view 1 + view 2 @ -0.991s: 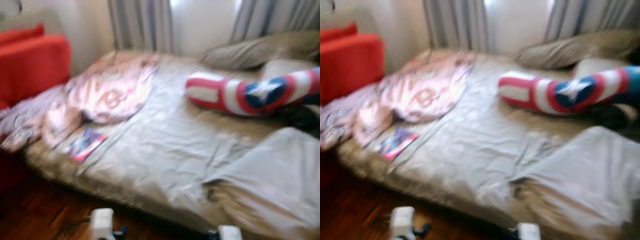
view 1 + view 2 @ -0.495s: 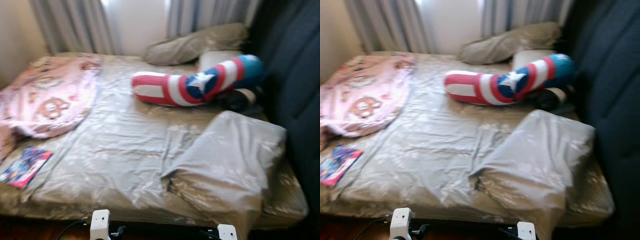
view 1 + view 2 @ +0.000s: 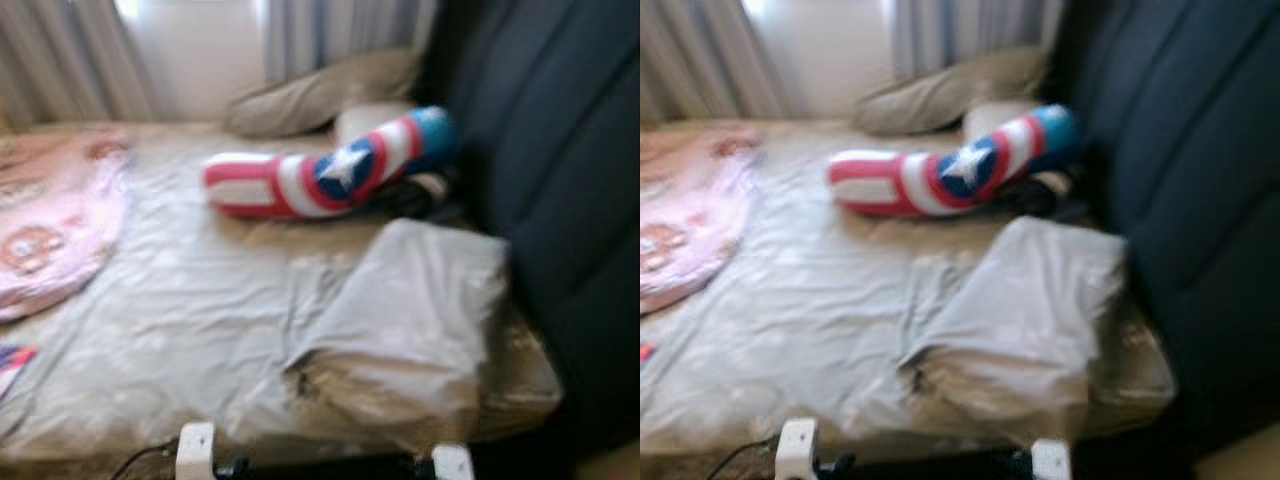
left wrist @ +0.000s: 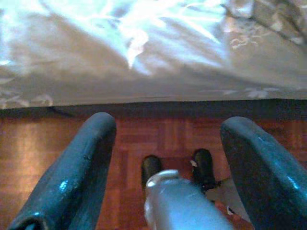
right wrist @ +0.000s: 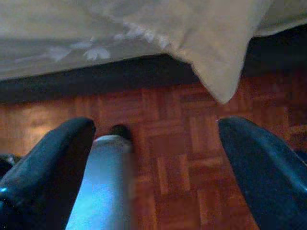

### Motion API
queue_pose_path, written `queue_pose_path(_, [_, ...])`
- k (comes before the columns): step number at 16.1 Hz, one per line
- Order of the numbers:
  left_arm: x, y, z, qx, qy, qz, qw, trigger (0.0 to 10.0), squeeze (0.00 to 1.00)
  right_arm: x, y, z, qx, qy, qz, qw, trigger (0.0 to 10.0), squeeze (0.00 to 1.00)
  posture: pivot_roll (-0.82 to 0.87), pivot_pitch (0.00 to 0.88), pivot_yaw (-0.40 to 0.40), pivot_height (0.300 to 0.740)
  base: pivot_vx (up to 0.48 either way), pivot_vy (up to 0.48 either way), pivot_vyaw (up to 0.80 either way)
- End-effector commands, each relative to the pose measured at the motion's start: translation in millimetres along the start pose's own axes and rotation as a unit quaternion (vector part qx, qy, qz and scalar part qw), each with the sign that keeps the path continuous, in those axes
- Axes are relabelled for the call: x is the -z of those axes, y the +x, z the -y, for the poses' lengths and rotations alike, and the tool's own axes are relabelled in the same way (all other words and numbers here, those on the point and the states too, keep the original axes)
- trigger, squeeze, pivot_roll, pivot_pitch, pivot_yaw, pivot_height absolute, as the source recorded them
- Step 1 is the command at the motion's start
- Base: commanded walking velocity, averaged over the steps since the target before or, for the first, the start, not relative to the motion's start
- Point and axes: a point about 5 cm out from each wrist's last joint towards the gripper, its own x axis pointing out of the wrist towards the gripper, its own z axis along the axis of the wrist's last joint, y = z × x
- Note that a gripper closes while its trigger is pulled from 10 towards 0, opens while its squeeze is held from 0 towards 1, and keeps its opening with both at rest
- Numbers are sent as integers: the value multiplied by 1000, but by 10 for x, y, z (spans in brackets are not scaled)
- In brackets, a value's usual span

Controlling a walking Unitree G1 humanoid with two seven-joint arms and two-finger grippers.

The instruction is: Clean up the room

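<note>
Across the unmade bed [image 3: 180,300], a rumpled grey sheet bunches toward the near right corner, a pink blanket [image 3: 50,220] drapes the left edge and a star-and-stripe bolster [image 3: 320,175] lies by the headboard-side pillows, all seemingly awaiting tidying, while left pincer [image 4: 165,158] and right pincer [image 5: 153,158] hang spread and empty above the parquet floor [image 5: 192,143].
</note>
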Motion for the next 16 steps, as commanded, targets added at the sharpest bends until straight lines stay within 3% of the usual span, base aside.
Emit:
queue_pose_path(1, [60,-17,-27,-3,3,-14,1000,10000,0,-1,0,6,0,1,1,1000,10000,0,0,0,-1,740,0,0,0])
queue_pose_path(10, [22,-1,18,5,8,-6,1000,10000,0,-12,-2,5,-3,9,10,1000,10000,0,-1,0,-3,740,0,0,0])
queue_pose_path(16, [16,2,35,8,10,-5,1000,10000,0,-17,-3,5,-4,11,13,1000,10000,0,-1,0,-3,740,0,-419,0])
